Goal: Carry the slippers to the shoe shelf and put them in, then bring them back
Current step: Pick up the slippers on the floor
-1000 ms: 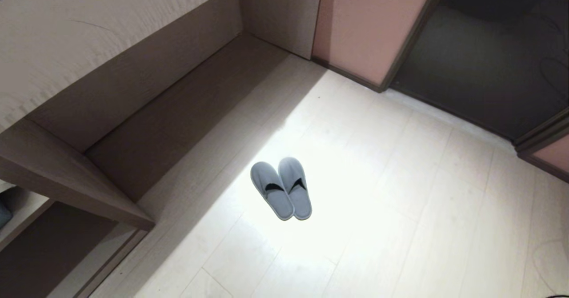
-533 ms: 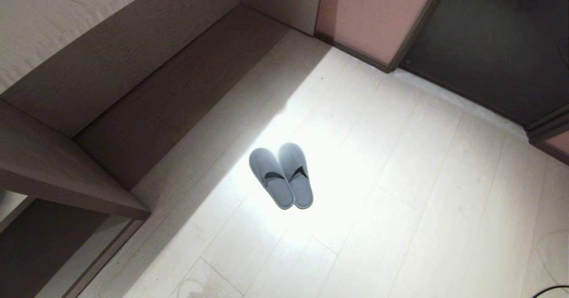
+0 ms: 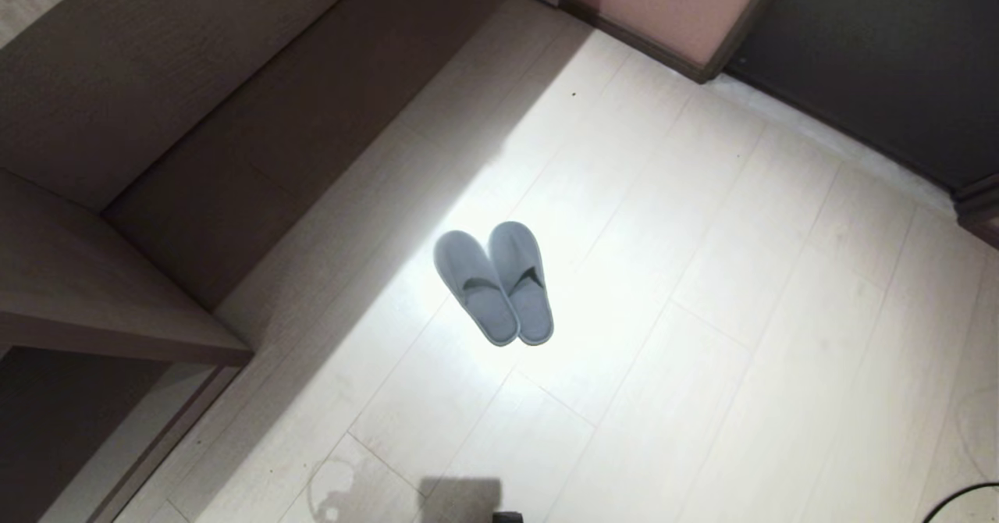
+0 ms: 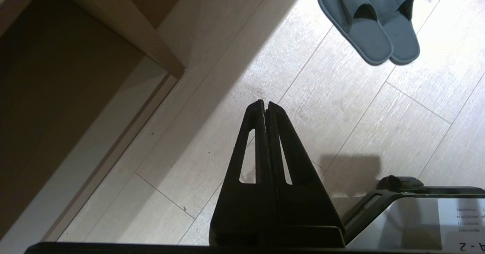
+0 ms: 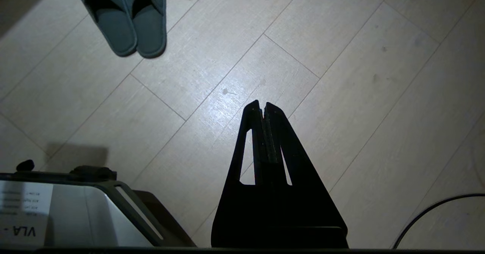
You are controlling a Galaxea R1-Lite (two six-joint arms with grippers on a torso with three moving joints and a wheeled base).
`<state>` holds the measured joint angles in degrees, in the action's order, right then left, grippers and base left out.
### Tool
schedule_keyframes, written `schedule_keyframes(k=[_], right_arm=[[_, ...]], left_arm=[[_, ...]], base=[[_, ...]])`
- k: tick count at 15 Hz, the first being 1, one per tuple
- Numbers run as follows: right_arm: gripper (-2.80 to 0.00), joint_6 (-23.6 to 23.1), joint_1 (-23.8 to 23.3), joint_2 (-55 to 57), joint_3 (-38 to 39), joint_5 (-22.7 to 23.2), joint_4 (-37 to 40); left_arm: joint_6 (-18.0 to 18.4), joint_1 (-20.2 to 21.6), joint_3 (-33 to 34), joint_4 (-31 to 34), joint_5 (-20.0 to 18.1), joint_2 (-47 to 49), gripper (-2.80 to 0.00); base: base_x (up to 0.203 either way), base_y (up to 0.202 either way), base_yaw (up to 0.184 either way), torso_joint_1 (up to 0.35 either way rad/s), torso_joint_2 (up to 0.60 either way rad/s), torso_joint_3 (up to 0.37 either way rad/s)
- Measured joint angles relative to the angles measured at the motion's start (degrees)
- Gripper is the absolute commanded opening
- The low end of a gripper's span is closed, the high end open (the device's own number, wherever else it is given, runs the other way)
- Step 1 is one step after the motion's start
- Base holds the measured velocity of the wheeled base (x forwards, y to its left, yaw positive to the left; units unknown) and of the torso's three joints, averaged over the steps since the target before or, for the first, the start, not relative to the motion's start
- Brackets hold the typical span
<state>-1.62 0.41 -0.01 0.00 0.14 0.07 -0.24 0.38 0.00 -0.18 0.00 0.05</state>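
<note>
The slippers [image 3: 493, 285], a soft blue-grey closed-toe pair, lie side by side, touching, on the pale floor [image 3: 702, 312] near the shoe shelf [image 3: 117, 156]. Left gripper [image 4: 264, 105] and right gripper [image 5: 262, 107] fingers are pressed together, holding nothing.

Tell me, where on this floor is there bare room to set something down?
Plenty: the pale floor is bare right of the slippers, up to the dark doorway. A narrower bare strip runs between them and the shoe shelf. Nowhere looks crowded.

slippers [image 3: 493, 285] side by side on the floor [image 3: 702, 312], shoe shelf [image 3: 156, 156] to their left, apart from them
</note>
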Motion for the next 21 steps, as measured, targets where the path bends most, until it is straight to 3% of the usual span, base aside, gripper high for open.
schedule_keyframes(k=[21], right_arm=[[-2.8, -0.1, 0.0, 0.0, 0.0, 0.0, -0.1]], left_arm=[[0.0, 0.0, 0.0, 0.0, 0.0, 0.0, -2.8]], base=[[0.0, 0.0, 0.0, 0.003, 0.0, -0.197]])
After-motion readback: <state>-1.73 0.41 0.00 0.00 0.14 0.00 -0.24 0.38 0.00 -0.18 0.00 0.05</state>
